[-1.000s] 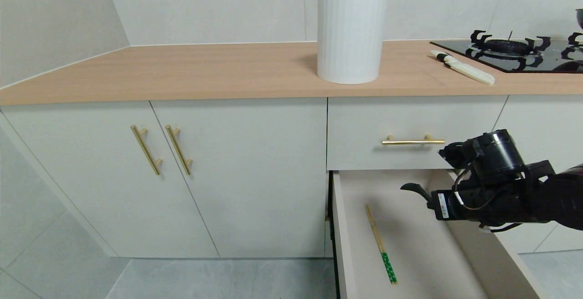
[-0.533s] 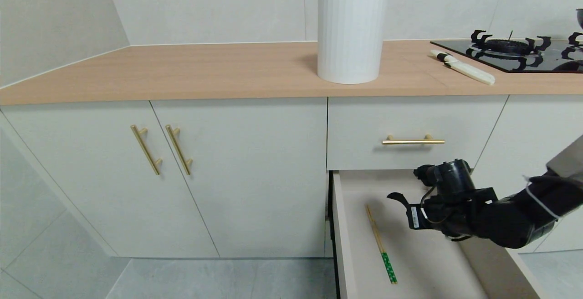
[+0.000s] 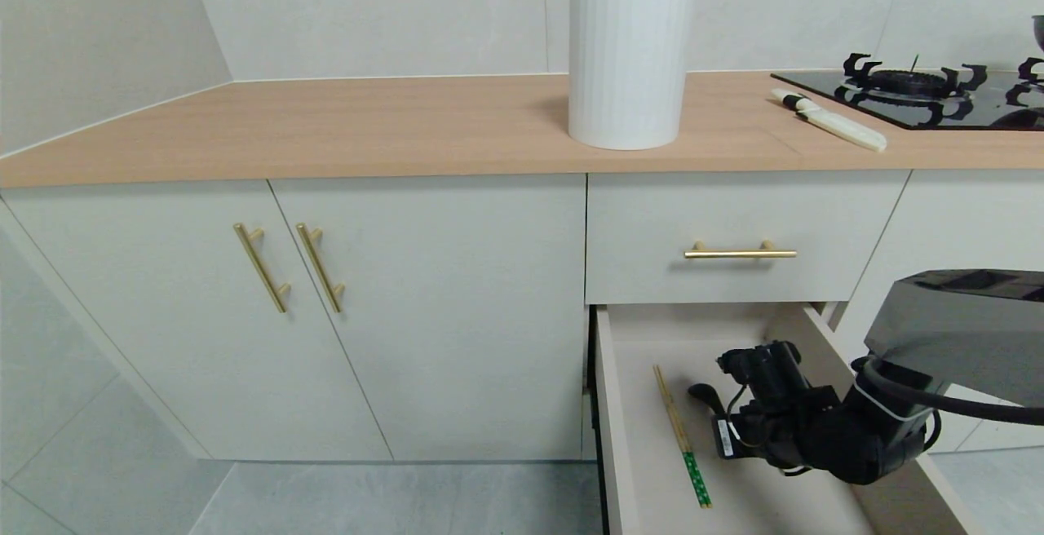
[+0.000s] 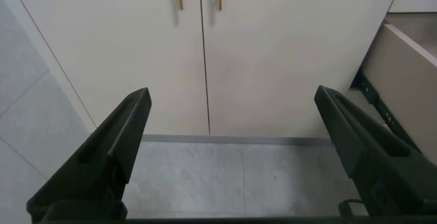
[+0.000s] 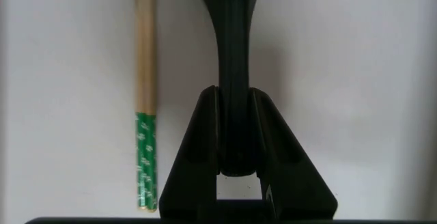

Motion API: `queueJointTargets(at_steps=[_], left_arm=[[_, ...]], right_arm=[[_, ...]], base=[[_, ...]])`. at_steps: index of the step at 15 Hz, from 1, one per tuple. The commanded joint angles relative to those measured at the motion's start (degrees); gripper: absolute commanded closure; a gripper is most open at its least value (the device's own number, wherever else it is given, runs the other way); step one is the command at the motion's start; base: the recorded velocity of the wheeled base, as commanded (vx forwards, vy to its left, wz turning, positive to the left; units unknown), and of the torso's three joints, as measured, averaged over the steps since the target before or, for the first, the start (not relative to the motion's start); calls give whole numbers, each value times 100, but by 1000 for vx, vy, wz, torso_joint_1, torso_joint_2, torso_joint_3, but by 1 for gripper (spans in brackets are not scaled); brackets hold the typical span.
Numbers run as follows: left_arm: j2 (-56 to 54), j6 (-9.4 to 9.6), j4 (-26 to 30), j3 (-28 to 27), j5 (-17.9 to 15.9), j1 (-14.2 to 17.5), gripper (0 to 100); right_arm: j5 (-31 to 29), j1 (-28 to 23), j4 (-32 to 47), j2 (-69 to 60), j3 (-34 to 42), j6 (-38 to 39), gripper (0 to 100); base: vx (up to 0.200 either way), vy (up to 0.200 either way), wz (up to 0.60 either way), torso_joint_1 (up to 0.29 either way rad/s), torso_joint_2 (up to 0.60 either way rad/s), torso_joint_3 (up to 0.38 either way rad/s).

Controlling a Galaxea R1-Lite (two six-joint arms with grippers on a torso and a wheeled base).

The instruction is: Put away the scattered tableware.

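Where there is room: inside the pale open drawer (image 3: 612, 425), a narrow bare strip lies between its left wall and the wooden chopsticks with green ends (image 3: 682, 437), and a wider one lies toward its right wall.
Right claw (image 3: 721, 427): clenched on the handle of a black curved spoon (image 3: 701, 393), inside the drawer, just beside the chopsticks.
Left claw (image 4: 232, 98): spread wide, empty, before the pale cabinet doors (image 4: 205, 33).
Change: the right claw has come down from above the drawer's right edge; the chopsticks are unmoved.

Black right hand (image 5: 232, 94), cables (image 3: 897, 395), grey forearm (image 3: 962, 319).
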Motion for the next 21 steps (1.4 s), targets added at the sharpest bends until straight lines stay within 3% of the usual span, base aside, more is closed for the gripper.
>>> queueJointTargets(at_steps=[1, 11, 12, 21], left_arm=[[0, -2, 0, 0, 2, 0, 0], [9, -2, 0, 0, 2, 0, 0], [0, -2, 0, 0, 2, 0, 0], [0, -2, 0, 0, 2, 0, 0]], right_arm=[[1, 9, -7, 245, -23, 2, 100], [-70, 0, -7, 315, -93, 10, 100], [-70, 0, 2, 324, -93, 2, 0], [-237, 0, 19, -230, -23, 10, 0]], base=[[0, 0, 0, 0, 0, 0], [0, 0, 0, 0, 0, 0], [0, 0, 0, 0, 0, 0], [0, 0, 0, 0, 0, 0]])
